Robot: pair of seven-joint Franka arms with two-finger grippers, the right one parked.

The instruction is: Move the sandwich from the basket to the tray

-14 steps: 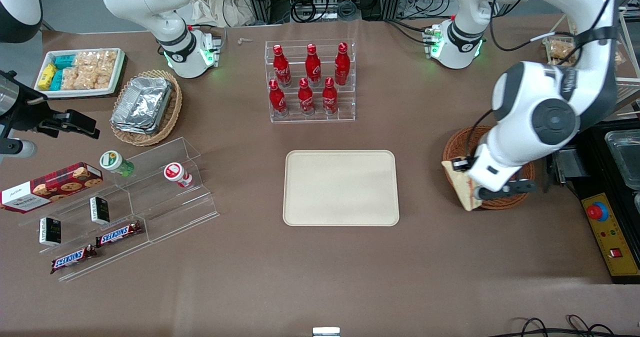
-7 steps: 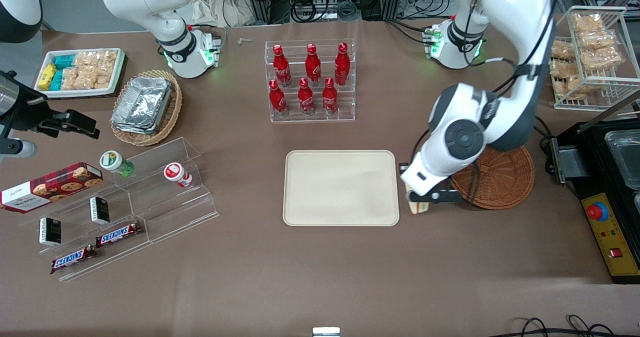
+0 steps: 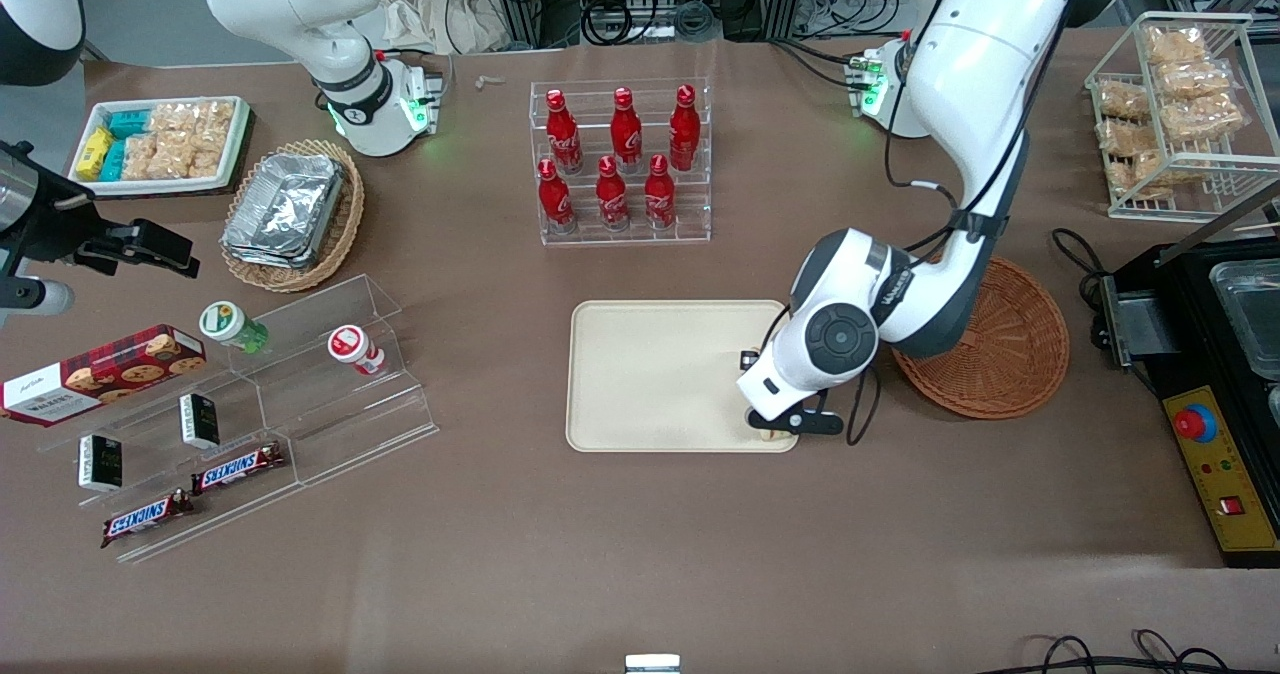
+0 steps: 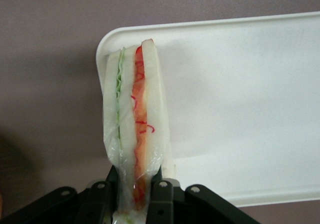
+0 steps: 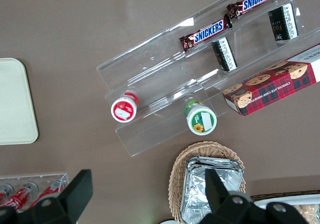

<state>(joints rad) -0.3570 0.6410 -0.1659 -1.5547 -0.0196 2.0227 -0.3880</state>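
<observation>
Left arm's black two-finger gripper (image 3: 779, 426) hangs over corner of large flat beige rectangular tray (image 3: 660, 374), frame centre, on corner nearest front camera and working arm. Jaws clamped on clear-wrapped triangular white-bread sandwich (image 4: 134, 134), red and green filling edge-on between fingers (image 4: 161, 196). In front view only small pale sliver of sandwich (image 3: 770, 434) shows under gripper. Round reddish-brown woven wicker basket (image 3: 1010, 354) sits right of centre, just beside tray, nothing visible in it.
</observation>
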